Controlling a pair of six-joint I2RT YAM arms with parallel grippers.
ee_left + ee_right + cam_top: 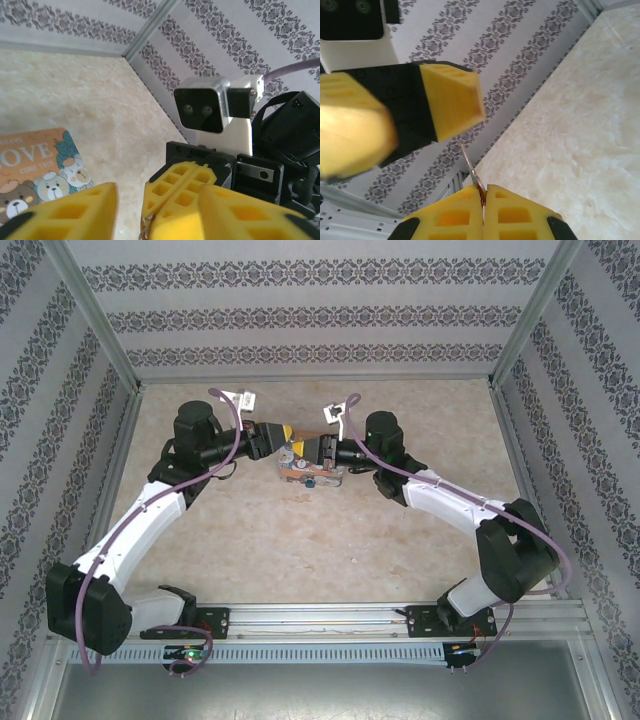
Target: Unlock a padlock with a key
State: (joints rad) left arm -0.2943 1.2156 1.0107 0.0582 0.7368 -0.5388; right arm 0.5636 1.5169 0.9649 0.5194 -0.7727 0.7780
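- Teal-blue speck: one padlock (311, 481), too small in the top view for me to make out its shackle.
- It sits at the near edge of the one cartoon-bear tin (35, 165) on the table (300, 550).
- One key (469, 167), a thin metal blade, is pinched between the pressed-together fingers of my right claw (484, 200).
- My left claw (157, 210) is spread, one finger on either side of the right claw's tips.
- My two claws meet over the tin's far side, high in the air and well away from the padlock.
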